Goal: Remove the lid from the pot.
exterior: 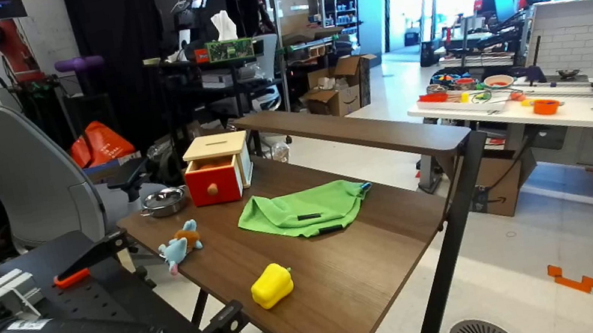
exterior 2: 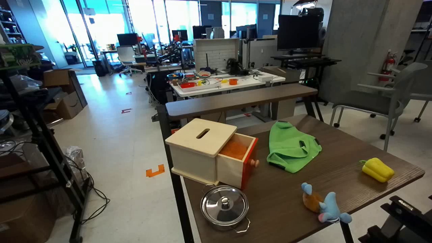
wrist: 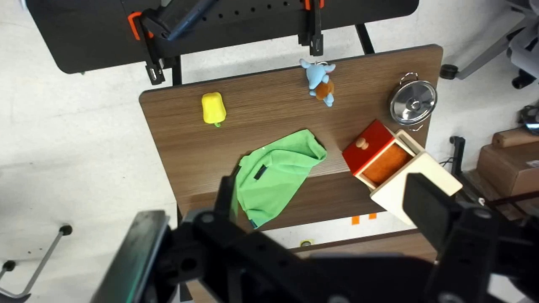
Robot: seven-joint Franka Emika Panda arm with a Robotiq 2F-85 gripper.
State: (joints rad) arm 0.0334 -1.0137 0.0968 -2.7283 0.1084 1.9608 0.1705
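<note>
The grey metallic lid (exterior 2: 216, 211) with its small knob sits on the pot (exterior 2: 223, 228). The pot is low, round and metallic, with wire handles. It stands near a table corner beside the red-and-tan box. The lid (exterior: 163, 198) and pot (exterior: 164, 210) also show in an exterior view at the table's far left. In the wrist view, the lid (wrist: 414, 104) lies at the upper right, beyond the fingertips. My gripper (wrist: 321, 183) is open and empty, high above the table, with its fingers wide apart. It is not seen in either exterior view.
The red-and-tan box (exterior 2: 199, 138), its drawer partly open, stands close to the pot. A green cloth (wrist: 273, 172), yellow pepper (wrist: 214, 108) and blue plush toy (wrist: 316, 75) lie on the table (wrist: 261, 105). A raised shelf (exterior: 351, 129) runs along one side. A black bench (wrist: 244, 29) carries clamps.
</note>
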